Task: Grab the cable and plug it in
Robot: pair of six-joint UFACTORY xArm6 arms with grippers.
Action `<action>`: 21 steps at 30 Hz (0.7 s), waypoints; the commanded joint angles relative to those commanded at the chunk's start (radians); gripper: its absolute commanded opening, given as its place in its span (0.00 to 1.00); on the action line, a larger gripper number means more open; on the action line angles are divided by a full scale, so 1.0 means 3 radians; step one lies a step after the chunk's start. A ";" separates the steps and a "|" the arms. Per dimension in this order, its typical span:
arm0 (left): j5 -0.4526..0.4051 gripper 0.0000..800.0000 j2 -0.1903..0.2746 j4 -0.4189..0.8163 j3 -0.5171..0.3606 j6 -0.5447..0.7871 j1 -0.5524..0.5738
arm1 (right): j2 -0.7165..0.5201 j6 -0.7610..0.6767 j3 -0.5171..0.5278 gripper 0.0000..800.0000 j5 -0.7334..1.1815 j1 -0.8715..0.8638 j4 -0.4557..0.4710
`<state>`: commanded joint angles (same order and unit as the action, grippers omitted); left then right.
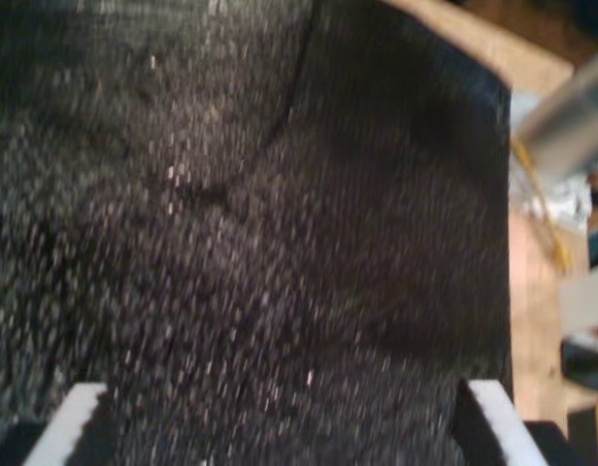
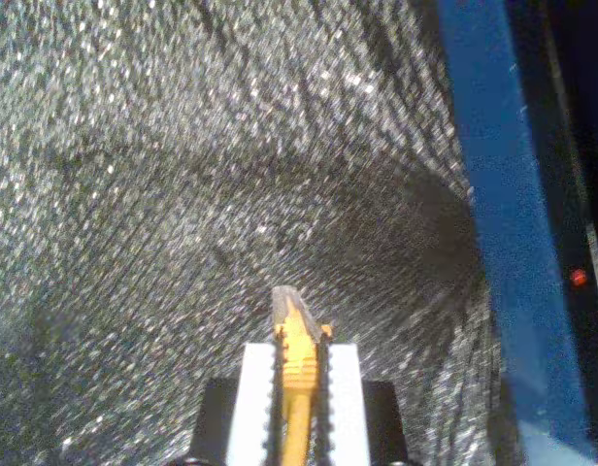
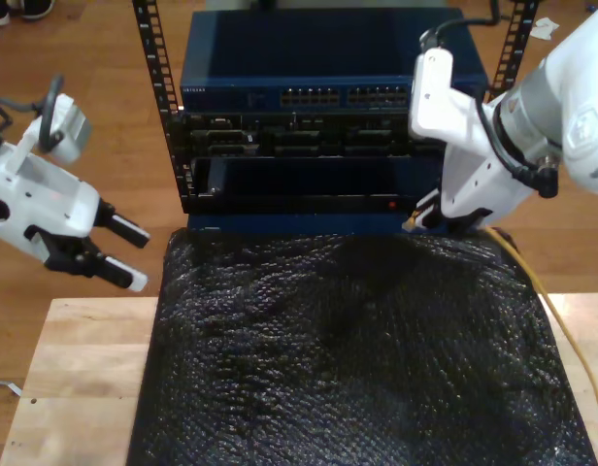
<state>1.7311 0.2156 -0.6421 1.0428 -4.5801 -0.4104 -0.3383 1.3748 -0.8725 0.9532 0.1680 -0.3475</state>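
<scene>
My second gripper (image 2: pixel 297 388), fingers clamped on the cable (image 2: pixel 297 354) (clear plug foremost), hovers at 2 o'clock over the black mat (image 3: pixel 357 359); my first gripper (image 3: pixel 119 254) at 9 o'clock, fingers spread, empty.

1. Our first wrist view is dim and motion-blurred; the black mat (image 1: pixel 250 243) smears into streaks.
2. Our second wrist view is brighter, with glittering glare across the mat.
3. The exterior view is evenly lit and sharp, with a soft shadow at upper centre of the mat (image 3: pixel 357 349).

A yellow-orange cable (image 3: pixel 556 316) trails over the black mat (image 3: pixel 357 359) below the blue rack (image 3: pixel 328 58).
</scene>
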 joint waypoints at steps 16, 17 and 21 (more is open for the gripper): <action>-0.0056 1.00 0.0118 0.1013 -0.0153 0.1079 -0.0522 | 0.0184 -0.0261 0.0077 0.00 0.0000 -0.0015 0.0563; -0.0051 1.00 0.0118 0.1054 -0.0184 0.1197 -0.0604 | 0.0184 -0.0266 0.0087 0.00 0.0000 -0.0015 0.0578; -0.0046 1.00 0.0118 0.1412 -0.0281 0.1575 -0.0829 | 0.0194 -0.0276 0.0092 0.00 0.0000 -0.0010 0.0588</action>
<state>1.7173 0.2509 -0.2186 0.9584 -4.1075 -0.6590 -0.2800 1.2919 -0.8449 0.9532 0.1649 -0.1711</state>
